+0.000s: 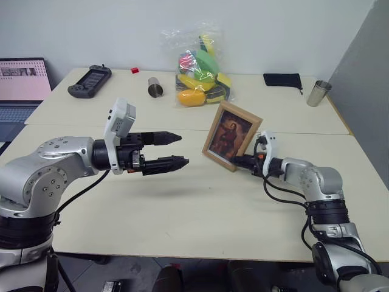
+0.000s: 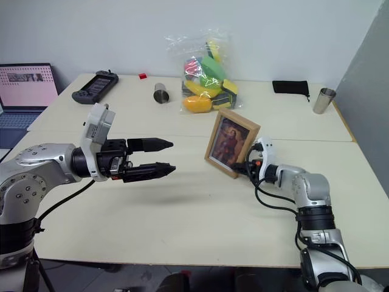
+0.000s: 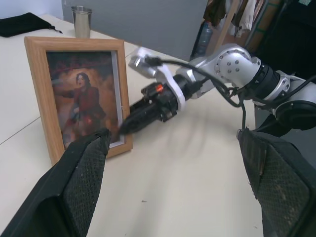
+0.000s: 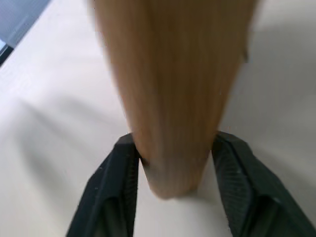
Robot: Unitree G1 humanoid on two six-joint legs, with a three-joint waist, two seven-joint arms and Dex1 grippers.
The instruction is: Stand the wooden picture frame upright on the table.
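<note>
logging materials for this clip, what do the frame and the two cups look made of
Frame: light wood, matte, by its pale grain; whether the picture has glazing cannot be told. Upright cup: shiny grey, likely metal. Cup on its side: same grey sheen, probably metal too.

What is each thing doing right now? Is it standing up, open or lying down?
wooden picture frame: standing upright on the table.
Right gripper: fingers either side of the frame's edge.
Left gripper: open, empty.
Laptop: open, screen lit.
Near cup: lying down.
Far cup: upright.
</note>
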